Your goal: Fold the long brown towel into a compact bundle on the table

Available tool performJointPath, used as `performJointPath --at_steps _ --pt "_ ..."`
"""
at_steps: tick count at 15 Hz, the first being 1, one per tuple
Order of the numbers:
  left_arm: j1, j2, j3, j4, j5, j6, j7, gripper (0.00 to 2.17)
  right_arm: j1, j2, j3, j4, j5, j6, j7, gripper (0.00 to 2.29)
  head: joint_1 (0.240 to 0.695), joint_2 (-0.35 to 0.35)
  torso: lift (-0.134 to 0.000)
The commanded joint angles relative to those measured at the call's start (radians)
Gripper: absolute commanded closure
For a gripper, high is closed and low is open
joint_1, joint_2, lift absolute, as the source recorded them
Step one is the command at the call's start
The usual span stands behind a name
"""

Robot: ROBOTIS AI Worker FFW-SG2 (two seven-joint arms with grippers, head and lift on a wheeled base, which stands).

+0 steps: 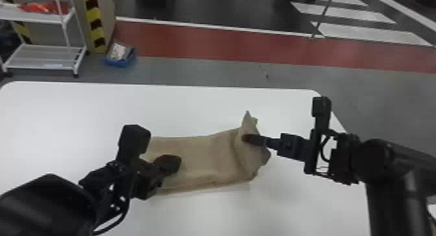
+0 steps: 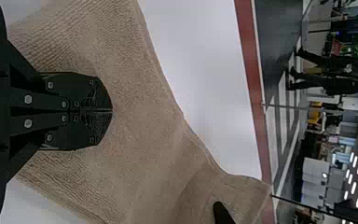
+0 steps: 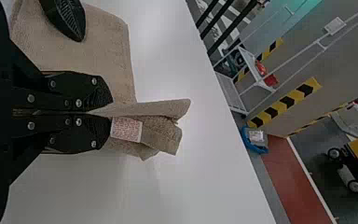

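So there's a brown towel (image 1: 207, 154) on a white table (image 1: 65, 122), left gripper (image 1: 172, 164) over its left part, right gripper (image 1: 249, 138) at its scrunched-up right end. Way beyond the towel: white rack (image 1: 39, 18), blue bin (image 1: 119, 62).

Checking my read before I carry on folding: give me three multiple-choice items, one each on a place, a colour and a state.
1. Where does the right hand grip the towel?
A) left end B) right end C) middle

2. What colour is the table?
A) red B) black C) white

3. On the left hand, the fingers are:
A) together B) wide apart C) crossed

1: B, cloth is pinched at the right end in the head view.
2: C, the tabletop around the towel is white.
3: A, the fingers meet in the left wrist view.
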Motion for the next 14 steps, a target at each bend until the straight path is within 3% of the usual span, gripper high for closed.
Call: performJointPath --at_steps 1,3,6,10,14 --pt "0.021 0.018 0.026 -0.087 0.043 0.001 -0.002 1.74 -0.011 -0.006 -0.037 -0.001 -0.003 0.000 0.000 1.30 0.695 -0.224 -0.123" --pt "0.027 0.038 0.058 -0.102 0.047 0.017 -0.022 1.74 -0.013 -0.009 -0.066 -0.001 -0.006 0.000 0.000 1.30 0.695 -0.247 -0.123" --pt "0.018 0.042 0.087 -0.013 0.023 0.023 -0.054 1.74 -0.022 -0.017 -0.086 -0.001 -0.020 0.006 0.000 1.30 0.695 -0.245 -0.123" --pt "-0.011 0.024 0.061 0.093 0.001 0.001 -0.080 1.74 -0.049 -0.011 -0.066 -0.002 -0.070 0.062 -0.011 1.30 0.695 -0.222 -0.123" --pt "-0.030 -0.005 0.032 0.107 -0.008 -0.002 -0.100 1.74 -0.085 0.004 0.007 -0.039 -0.084 0.098 -0.064 1.30 0.695 -0.201 -0.123"
